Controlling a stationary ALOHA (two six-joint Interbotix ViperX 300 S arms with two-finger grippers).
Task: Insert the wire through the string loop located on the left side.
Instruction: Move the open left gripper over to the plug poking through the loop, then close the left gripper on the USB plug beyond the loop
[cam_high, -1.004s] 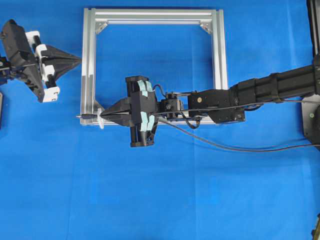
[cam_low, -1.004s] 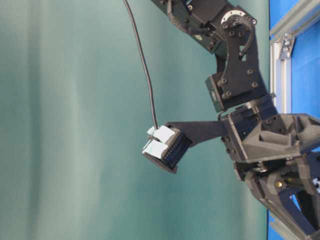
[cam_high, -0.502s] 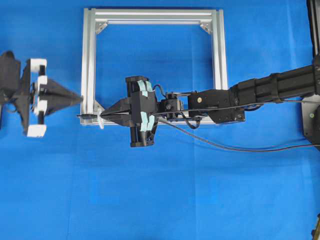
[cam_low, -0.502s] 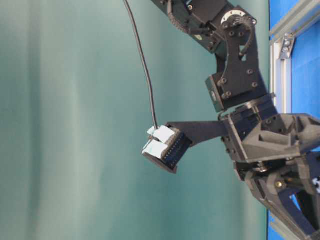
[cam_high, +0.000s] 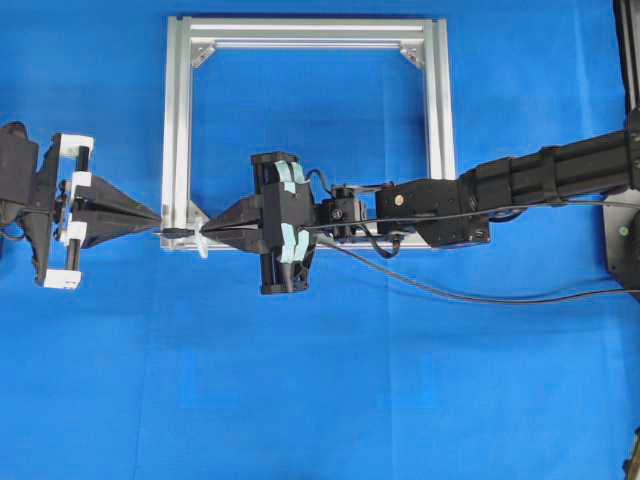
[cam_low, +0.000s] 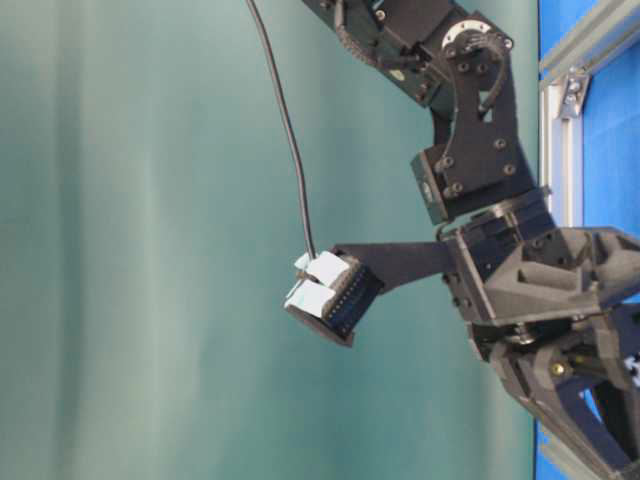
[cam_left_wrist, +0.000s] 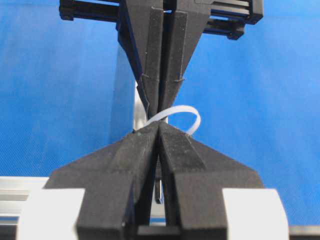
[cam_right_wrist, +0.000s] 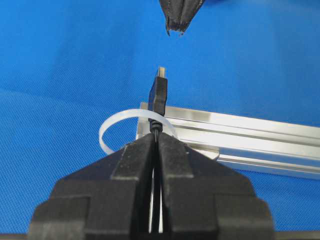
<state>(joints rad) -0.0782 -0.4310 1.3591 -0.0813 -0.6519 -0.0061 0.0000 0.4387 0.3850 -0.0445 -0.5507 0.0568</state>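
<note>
Wire (cam_right_wrist: 159, 97) pinched behind plug in right gripper (cam_high: 205, 231), tip poked through loop (cam_right_wrist: 120, 121) for handover. Left gripper (cam_high: 158, 213) closed, empty, aligned opposite.

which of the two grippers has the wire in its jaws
The right gripper, jaws shut on the wire just behind its plug. The left gripper is shut on nothing.

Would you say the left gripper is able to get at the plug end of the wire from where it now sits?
Probably yes. The left gripper points straight at the wire plug poking through the string loop, with only open cloth between them. Its jaws are shut, though, so they must open first.
</note>
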